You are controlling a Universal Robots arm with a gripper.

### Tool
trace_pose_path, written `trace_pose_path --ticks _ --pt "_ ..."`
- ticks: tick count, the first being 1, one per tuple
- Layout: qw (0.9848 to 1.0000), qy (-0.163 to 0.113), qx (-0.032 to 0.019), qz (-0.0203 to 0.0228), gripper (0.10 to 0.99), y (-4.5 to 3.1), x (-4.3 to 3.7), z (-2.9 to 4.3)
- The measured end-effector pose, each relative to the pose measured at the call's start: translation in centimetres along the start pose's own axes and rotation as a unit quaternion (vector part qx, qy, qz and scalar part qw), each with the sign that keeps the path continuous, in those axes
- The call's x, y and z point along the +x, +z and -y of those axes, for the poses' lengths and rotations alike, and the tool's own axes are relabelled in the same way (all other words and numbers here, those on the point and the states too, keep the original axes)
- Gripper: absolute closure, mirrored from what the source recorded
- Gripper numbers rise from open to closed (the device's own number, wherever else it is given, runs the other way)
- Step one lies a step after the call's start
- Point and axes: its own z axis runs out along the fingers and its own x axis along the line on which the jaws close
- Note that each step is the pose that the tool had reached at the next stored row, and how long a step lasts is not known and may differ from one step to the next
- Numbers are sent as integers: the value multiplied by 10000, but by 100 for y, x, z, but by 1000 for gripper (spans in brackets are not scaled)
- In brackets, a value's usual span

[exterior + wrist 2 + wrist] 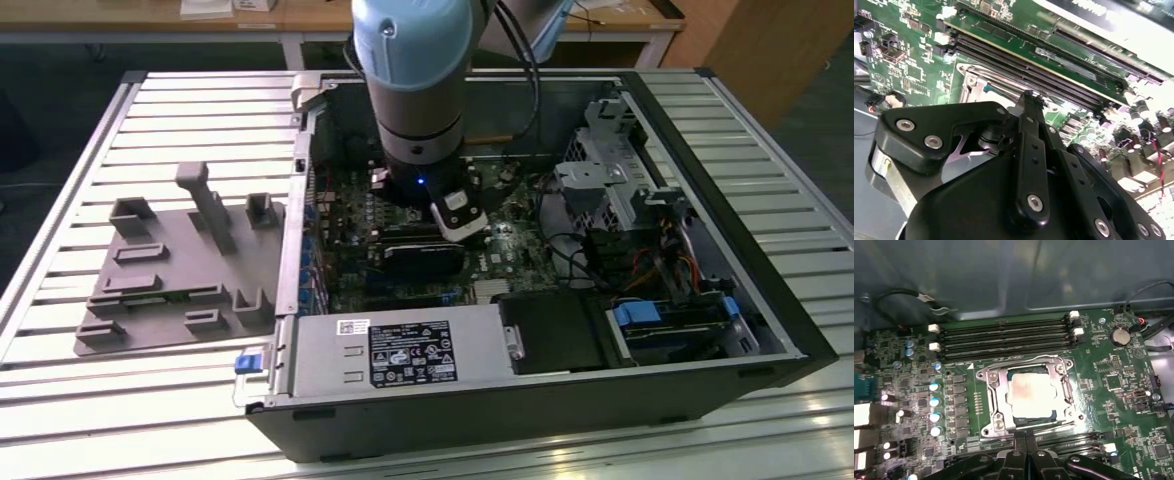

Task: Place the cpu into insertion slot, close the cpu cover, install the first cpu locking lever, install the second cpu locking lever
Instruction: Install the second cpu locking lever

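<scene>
- CPU (1030, 395) seated in insertion slot (1050, 414), cover (1026, 396) down around it.
- Gripper (1026, 436) fingers (1019, 442) pressed together, empty, just short of socket edge.
- Lever status: cannot tell.

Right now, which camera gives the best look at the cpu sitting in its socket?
The first wrist view: it looks straight down on the cpu, its pale metal top seated inside the cpu cover frame. In the second wrist view the gripper blocks most of the socket. In the exterior view the arm stands over that area.
</scene>
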Motion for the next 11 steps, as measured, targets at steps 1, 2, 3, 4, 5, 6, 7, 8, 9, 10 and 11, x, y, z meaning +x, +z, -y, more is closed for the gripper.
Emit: trace_pose_path --ticks 1,2,3,4,5,6,7,8,9,10,11 --pt "10000 -4 32 2 980 5 -7 -17" --pt "10000 -7 58 4 980 11 -17 -31" --pt "10000 -9 79 6 980 15 -28 -44" --pt "10000 -10 95 6 980 20 -43 -56" --pt "9999 -11 110 7 980 26 -59 -68" --pt "9999 -13 125 6 980 31 -77 -82" --pt "9999 -13 139 6 980 37 -92 -97" --pt "9999 -14 154 6 980 45 -101 -118" --pt "9998 -15 174 7 980 53 -106 -143" --pt "9998 -19 198 10 980 62 -108 -171" --pt "9998 -22 222 12 980 71 -108 -199"
